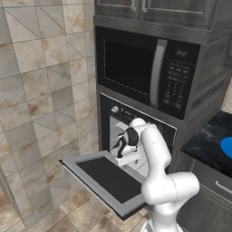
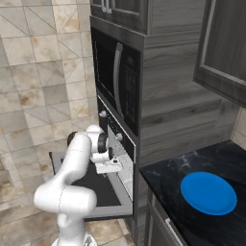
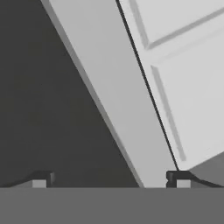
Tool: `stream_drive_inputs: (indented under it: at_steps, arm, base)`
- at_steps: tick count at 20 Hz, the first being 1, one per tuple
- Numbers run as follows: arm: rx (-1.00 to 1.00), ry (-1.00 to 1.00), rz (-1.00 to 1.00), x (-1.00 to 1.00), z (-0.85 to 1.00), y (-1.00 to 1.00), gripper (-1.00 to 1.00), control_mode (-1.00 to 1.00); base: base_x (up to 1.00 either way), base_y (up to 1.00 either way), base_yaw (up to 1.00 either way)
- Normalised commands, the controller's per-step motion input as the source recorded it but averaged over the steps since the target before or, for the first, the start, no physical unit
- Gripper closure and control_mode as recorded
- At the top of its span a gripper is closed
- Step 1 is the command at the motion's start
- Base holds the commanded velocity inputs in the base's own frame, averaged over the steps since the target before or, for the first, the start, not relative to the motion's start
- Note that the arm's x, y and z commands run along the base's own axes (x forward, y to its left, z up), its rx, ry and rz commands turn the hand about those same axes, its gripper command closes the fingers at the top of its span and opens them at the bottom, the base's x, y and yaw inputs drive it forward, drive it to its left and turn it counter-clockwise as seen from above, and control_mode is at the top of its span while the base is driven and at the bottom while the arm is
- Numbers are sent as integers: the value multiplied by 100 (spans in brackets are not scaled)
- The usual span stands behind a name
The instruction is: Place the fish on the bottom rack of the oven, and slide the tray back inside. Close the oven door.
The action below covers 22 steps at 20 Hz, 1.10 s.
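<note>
The black oven [image 1: 140,118] [image 2: 113,129] stands with its oven door [image 1: 72,161] [image 2: 106,201] folded down flat, grey-framed dark window facing up. My gripper [image 1: 119,151] [image 2: 115,162] hangs just above the door's hinge edge, at the mouth of the cavity. In the hand view the gripper [image 3: 109,179] is open, with nothing between its fingertips [image 3: 178,177]. Below them lie the door's dark window [image 3: 48,109], its grey frame [image 3: 113,100] and the pale ridged cavity [image 3: 188,74]. The fish is out of view. I cannot make out the bottom rack.
A black microwave [image 1: 145,68] [image 2: 117,77] sits right above the oven. To the right, a dark counter [image 2: 192,173] carries a round blue plate [image 2: 209,193] [image 1: 227,147] with nothing on it. Tiled wall and floor lie left of the door.
</note>
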Motion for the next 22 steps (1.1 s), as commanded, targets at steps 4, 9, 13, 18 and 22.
stream_drive_inputs:
  at_steps: [4,9,13,18,22]
  arm:
    - [-10,-23,-2,-100,69,93,-100,-100]
    - [0,-36,-9,-82,100,54,-100,-100]
    - [0,-45,-8,-97,100,46,-100,-100]
    - [0,-46,-1,-100,100,30,-100,-100]
    - [0,-41,-1,-100,100,34,-100,-100]
  base:
    - [0,0,0]
    - [0,0,0]
    - [0,0,0]
    - [0,0,0]
    - [0,0,0]
